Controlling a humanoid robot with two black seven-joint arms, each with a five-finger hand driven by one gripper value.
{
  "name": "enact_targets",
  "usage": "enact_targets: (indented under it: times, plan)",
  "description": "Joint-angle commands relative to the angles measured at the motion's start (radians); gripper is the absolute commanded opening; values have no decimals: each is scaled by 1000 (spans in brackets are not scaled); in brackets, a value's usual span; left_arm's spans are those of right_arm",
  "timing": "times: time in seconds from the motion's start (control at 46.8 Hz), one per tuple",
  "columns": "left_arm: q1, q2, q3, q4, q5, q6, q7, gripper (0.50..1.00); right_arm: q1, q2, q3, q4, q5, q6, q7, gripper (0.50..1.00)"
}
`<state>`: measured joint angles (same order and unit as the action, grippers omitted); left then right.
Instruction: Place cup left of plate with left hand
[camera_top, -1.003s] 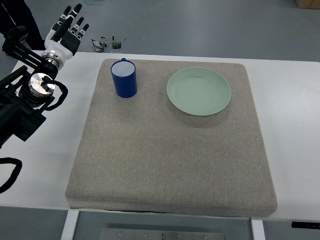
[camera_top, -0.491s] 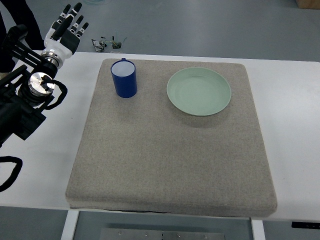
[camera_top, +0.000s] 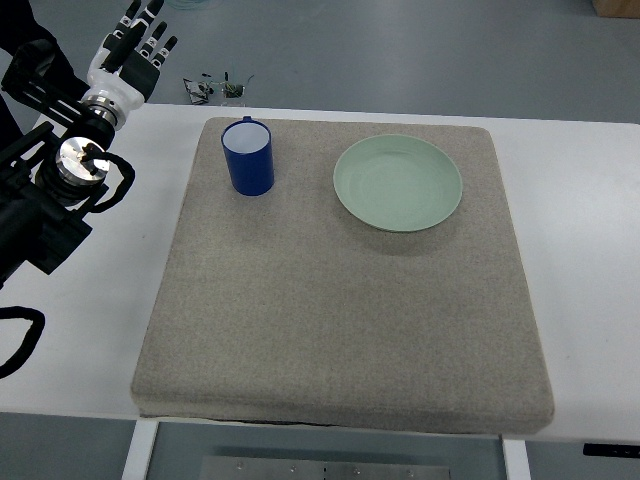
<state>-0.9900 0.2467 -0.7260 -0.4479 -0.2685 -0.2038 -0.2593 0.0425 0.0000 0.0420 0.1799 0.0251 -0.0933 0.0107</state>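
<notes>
Left robot hand (camera_top: 132, 52) raised beyond the bench's (camera_top: 575, 200) far-left corner, fingers spread, holding nothing. Blue cylindrical cup (camera_top: 248, 157) upright on coarse grey felt mat (camera_top: 330, 330), left of round pale-green plate (camera_top: 398, 183), apart from it. Small tangle of dark bits (camera_top: 218, 88) on floor behind

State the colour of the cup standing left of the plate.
The cup is dark blue, shown best in the top view, beside the pale green plate.
</notes>
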Motion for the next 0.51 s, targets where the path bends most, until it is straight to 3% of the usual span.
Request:
enact_targets:
  times: [0.0, 0.491]
  plan:
    - [-2, 0, 2, 0, 0, 0, 0, 996, 5, 0, 2, 0, 3, -3, 2, 934]
    - [-2, -33, 8, 1, 0, 15, 0, 999, 25, 0, -5, 7, -5, 4, -2, 934]
